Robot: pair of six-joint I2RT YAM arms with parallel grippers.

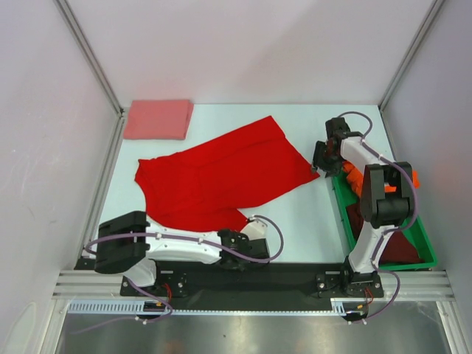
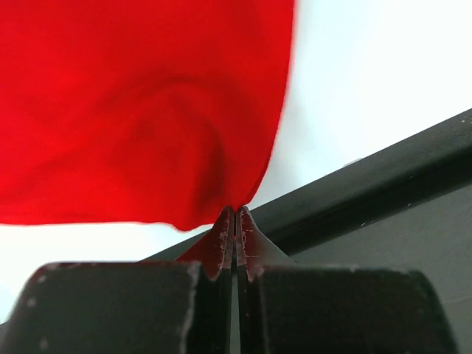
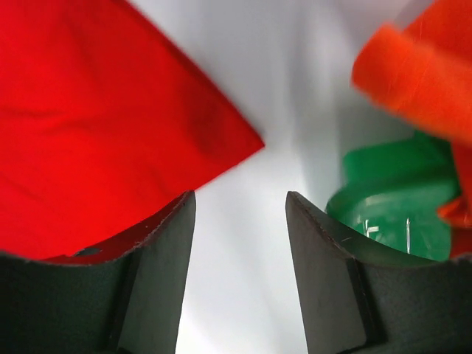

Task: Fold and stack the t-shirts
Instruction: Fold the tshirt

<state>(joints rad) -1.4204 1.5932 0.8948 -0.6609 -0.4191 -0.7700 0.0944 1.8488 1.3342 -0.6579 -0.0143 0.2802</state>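
Note:
A bright red t-shirt [image 1: 217, 177] lies spread and rumpled across the middle of the table. My left gripper [image 1: 247, 221] is shut on its near hem; the left wrist view shows the pads [image 2: 223, 240] pinched together on a fold of the red t-shirt [image 2: 133, 103]. My right gripper [image 1: 318, 166] hovers open just beside the shirt's right corner [image 3: 110, 125], with only bare table between its fingers [image 3: 240, 195]. A salmon-pink t-shirt [image 1: 157, 119] rests folded at the far left corner. An orange t-shirt [image 1: 352, 177] and a dark maroon one [image 1: 398, 247] lie in the bin.
The green plastic bin [image 1: 398, 265] stands along the right edge, right beside my right arm, and its rim [image 3: 383, 184] shows next to the right finger. A black rail [image 2: 383, 169] runs along the near table edge. White walls enclose the table.

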